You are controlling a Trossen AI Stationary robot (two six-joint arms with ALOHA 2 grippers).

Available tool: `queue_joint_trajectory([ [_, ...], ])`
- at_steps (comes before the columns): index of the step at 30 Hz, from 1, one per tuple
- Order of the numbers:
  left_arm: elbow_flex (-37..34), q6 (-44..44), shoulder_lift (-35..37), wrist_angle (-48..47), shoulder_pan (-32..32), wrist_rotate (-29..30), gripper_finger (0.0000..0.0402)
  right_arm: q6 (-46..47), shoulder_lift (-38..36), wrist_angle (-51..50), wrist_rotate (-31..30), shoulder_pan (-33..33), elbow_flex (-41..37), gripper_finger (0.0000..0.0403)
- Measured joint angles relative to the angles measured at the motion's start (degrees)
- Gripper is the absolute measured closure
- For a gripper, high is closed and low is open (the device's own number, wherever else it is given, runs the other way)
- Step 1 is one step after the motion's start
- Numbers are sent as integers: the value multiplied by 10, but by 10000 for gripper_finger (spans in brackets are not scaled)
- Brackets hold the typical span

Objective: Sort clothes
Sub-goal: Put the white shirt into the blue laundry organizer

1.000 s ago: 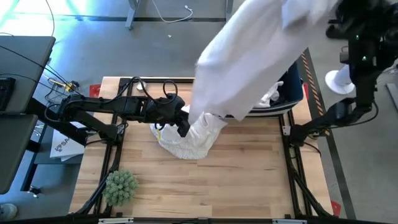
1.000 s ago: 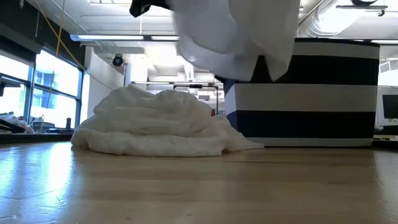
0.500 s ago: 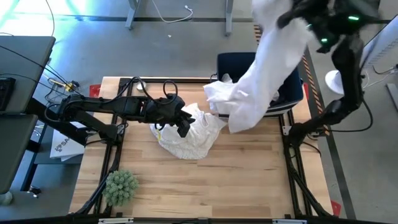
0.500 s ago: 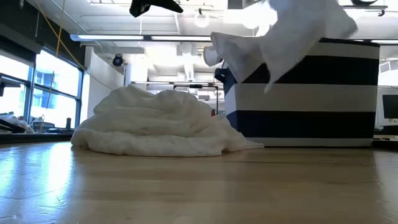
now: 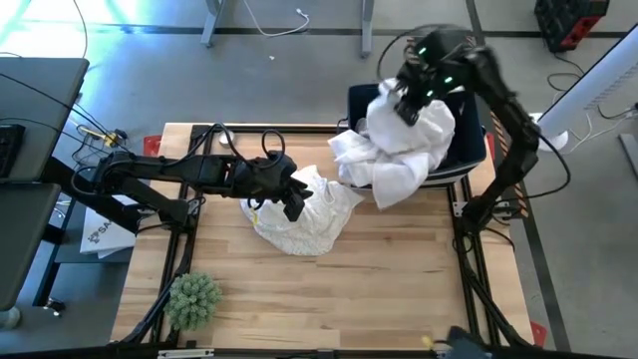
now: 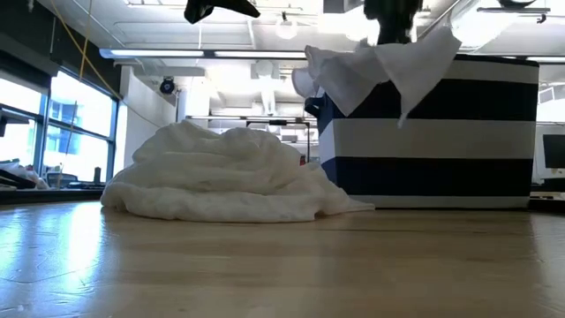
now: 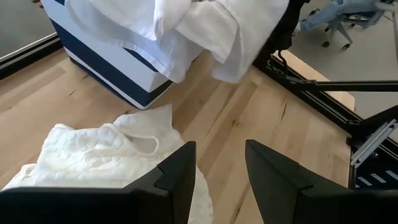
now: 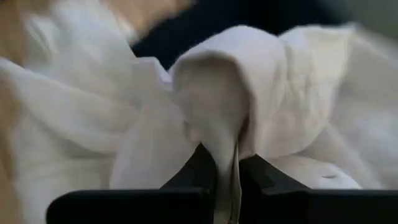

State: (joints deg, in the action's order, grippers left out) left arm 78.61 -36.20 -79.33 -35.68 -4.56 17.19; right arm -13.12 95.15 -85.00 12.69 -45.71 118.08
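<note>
Wood table (image 5: 379, 269), R jaws pinching white garment (image 5: 404, 150) over bin (image 6: 441, 132)

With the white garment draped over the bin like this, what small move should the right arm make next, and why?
Probably open the right gripper: it is pinching the white garment, which already lies over the bin, though part hangs outside the rim.

Soft, crumpled white cloth garments (image 5: 299, 214) lie on smooth, glossy wood table (image 5: 389, 289).

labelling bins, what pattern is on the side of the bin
Wide navy and white horizontal stripes on the bin, clearest in the low view.
</note>
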Motion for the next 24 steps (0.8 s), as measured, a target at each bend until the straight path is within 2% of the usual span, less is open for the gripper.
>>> queue_joint_trajectory([
  [9, 0, 4, 0, 0, 0, 1, 266, 11, -8, 146, -26, 0, -331, 385],
  [14, 0, 4, 0, 0, 0, 5, 266, 26, -10, 217, -91, 5, -436, 371],
  [16, 0, 4, 0, 0, 0, 10, 266, 17, -10, 214, -105, 5, -439, 350],
  [19, 0, 4, 0, 0, 0, 12, 266, 15, -6, 159, -119, 5, -400, 302],
  [24, 0, 4, 0, 0, 0, 12, 266, 60, -6, 31, -152, 3, -251, 224],
])
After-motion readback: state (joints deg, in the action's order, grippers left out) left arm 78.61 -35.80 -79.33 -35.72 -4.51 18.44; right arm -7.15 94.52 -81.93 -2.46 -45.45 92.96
